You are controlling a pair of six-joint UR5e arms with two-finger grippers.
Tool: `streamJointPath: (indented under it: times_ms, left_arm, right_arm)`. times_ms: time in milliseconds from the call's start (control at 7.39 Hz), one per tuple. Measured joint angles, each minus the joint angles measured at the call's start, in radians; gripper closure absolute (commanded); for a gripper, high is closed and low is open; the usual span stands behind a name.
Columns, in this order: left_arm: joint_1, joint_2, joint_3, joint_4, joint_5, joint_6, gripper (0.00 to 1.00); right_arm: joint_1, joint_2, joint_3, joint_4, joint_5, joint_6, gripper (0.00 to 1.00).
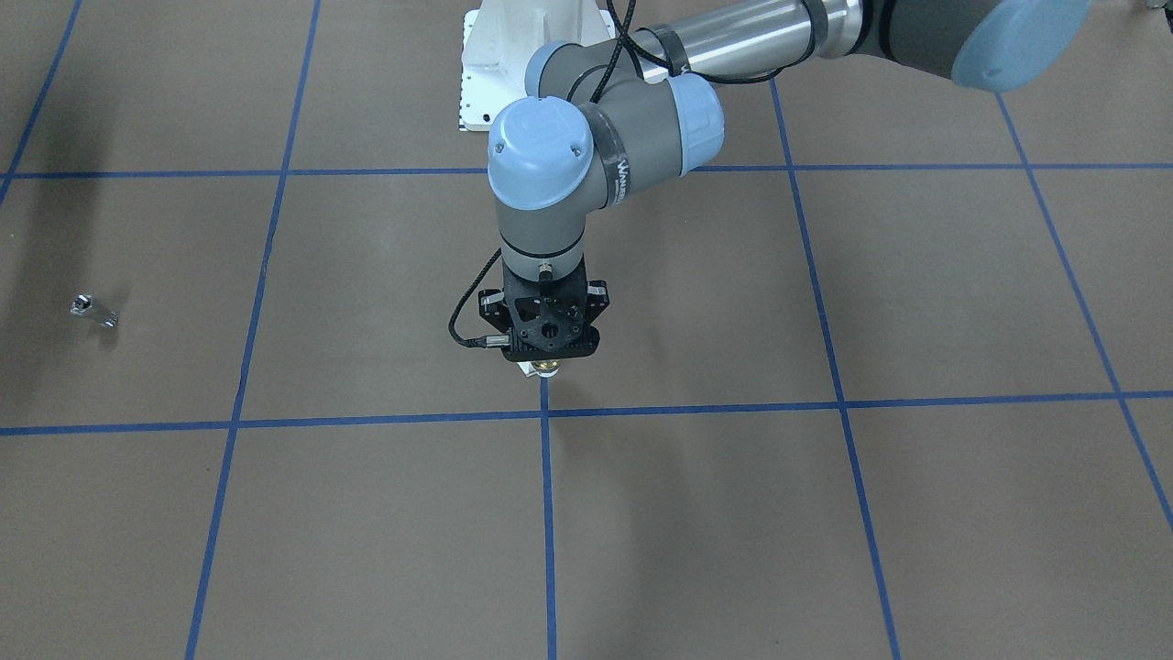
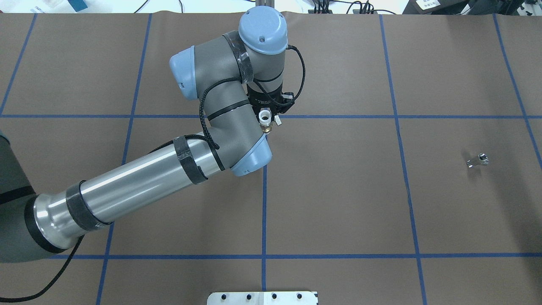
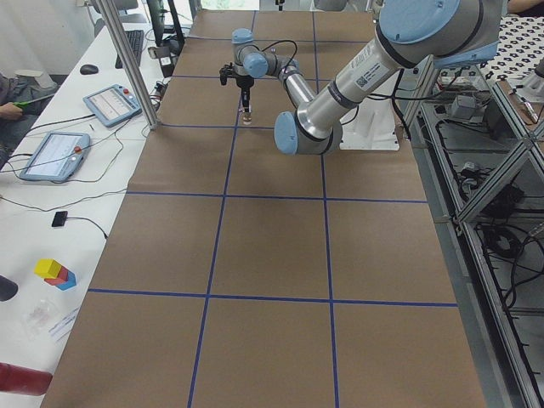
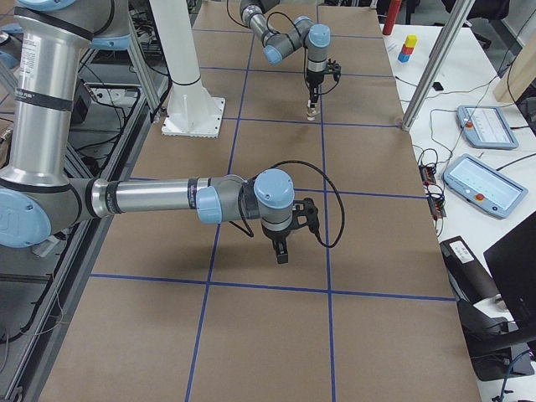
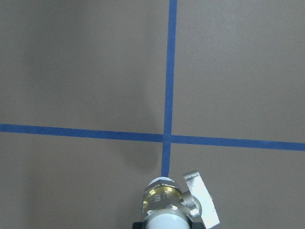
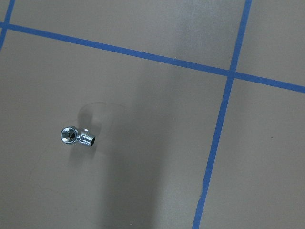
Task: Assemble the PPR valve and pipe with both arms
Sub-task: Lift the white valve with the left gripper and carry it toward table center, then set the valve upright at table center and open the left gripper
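Observation:
The PPR valve [image 5: 164, 206], white tube ends with a brass middle and a small side handle, hangs upright under my left gripper [image 2: 266, 115]. That gripper points straight down over a blue tape crossing, shut on the valve's upper white end [image 1: 547, 367]. Far off on the robot's right side, the pipe [image 2: 477, 160] lies alone on the brown mat as a tiny shiny stub. The right wrist view shows the pipe [image 6: 77, 137] from above, with no fingers in the frame. My right gripper [image 4: 282, 254] shows only in the exterior right view, pointing down above the mat; it is empty, but I cannot tell whether it is open or shut.
Blue tape lines [image 2: 264, 203] divide the brown mat into squares. The white pedestal base [image 1: 513, 64] stands at the robot's edge of the table. Tablets [image 3: 53, 155] and cables lie on a side bench beyond the mat, near a metal post [image 3: 136, 76].

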Motion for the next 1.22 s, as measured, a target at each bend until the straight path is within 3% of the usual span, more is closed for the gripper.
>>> streamJointPath:
  times_ms: [1217]
  left_arm:
    - [0.02, 0.007, 0.034, -0.039, -0.001, -0.025, 1.0]
  right_arm:
    - [-0.005, -0.001, -0.001, 0.0, 0.002, 0.0, 0.0]
